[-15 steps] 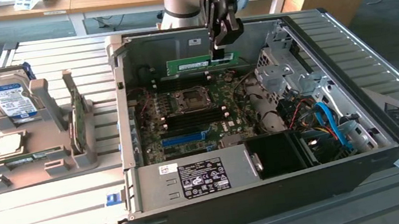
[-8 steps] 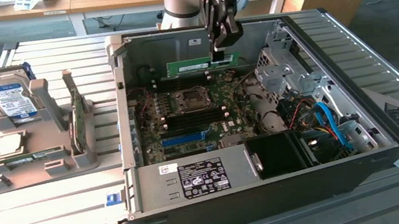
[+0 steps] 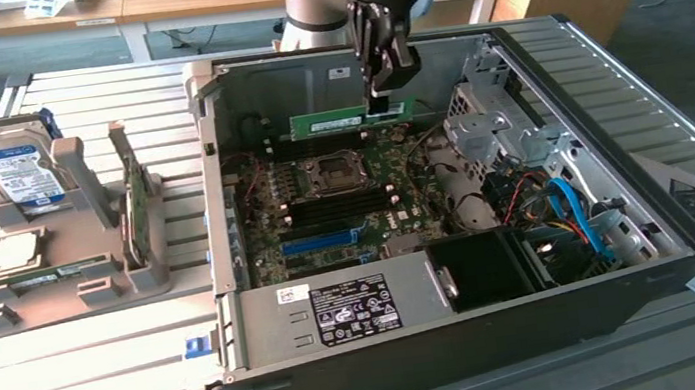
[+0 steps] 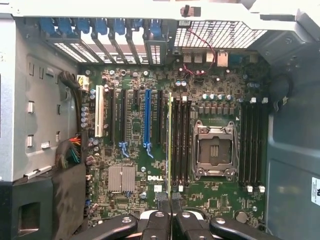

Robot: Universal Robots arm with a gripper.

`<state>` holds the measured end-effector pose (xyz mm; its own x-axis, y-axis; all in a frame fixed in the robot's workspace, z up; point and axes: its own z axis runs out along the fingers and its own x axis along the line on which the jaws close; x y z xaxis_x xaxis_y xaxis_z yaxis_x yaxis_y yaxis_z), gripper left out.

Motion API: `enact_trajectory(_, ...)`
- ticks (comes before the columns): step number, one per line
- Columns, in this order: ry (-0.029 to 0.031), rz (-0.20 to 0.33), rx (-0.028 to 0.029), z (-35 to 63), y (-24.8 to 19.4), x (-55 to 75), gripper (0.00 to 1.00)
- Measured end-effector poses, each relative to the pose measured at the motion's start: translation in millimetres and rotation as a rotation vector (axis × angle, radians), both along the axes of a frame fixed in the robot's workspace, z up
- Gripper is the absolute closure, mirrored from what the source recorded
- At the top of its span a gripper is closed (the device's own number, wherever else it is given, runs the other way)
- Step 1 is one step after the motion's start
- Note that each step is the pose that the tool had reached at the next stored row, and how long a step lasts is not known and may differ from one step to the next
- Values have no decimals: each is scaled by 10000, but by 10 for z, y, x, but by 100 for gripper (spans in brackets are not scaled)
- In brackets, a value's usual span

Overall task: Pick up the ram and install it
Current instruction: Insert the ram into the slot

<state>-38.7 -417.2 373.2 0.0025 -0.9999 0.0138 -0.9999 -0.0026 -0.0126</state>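
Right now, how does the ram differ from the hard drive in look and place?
The ram is green; the hard drive is silver with a blue label. The ram is a long thin stick; the hard drive is a broader block. The gripper holds the ram inside the case; the hard drive stands in the grey holder outside it. Both are on edge.

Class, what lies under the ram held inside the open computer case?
Under the ram, pinched by the gripper, lies the green motherboard with black memory slots beside the processor socket. The strip of board directly beneath the stick's edge is covered.
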Motion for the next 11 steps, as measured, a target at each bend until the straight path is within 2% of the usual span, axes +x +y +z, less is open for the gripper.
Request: enact_trajectory(11, 0, -35, 0, -111, 0, -7, 88)
